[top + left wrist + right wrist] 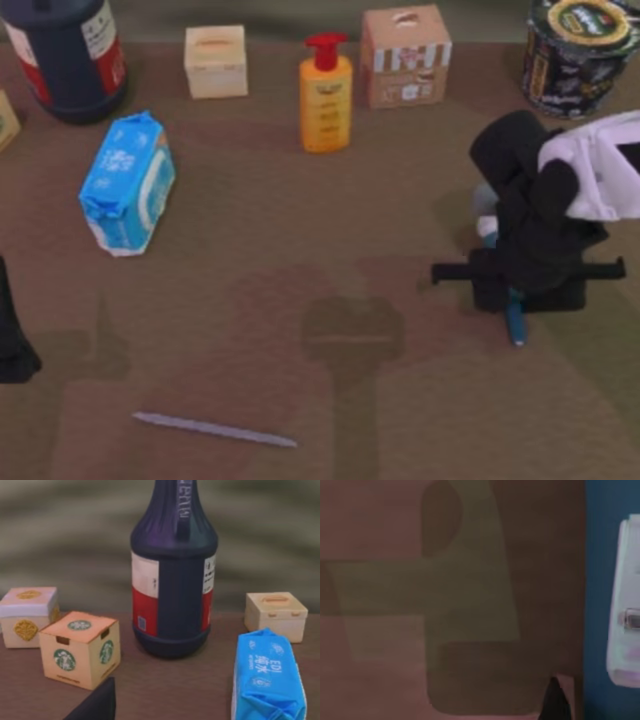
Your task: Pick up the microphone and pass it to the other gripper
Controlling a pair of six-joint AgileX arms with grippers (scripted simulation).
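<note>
Nearest the tabletop's front edge a thin grey stick (214,429) lies flat, left of centre. At the left edge, my left gripper (14,340) sits parked; whether its fingers are open, I cannot tell. Toward the right edge, my right gripper (527,283) is down over the microphone (515,320), whose teal handle tip pokes out below it and fills one side of the right wrist view with its white button strip (625,605); the grip itself is hidden. Farther back lie a blue wipes pack (127,182), an orange pump bottle (326,97), small boxes (216,61) and a dark bottle (70,55) along the far edge
</note>
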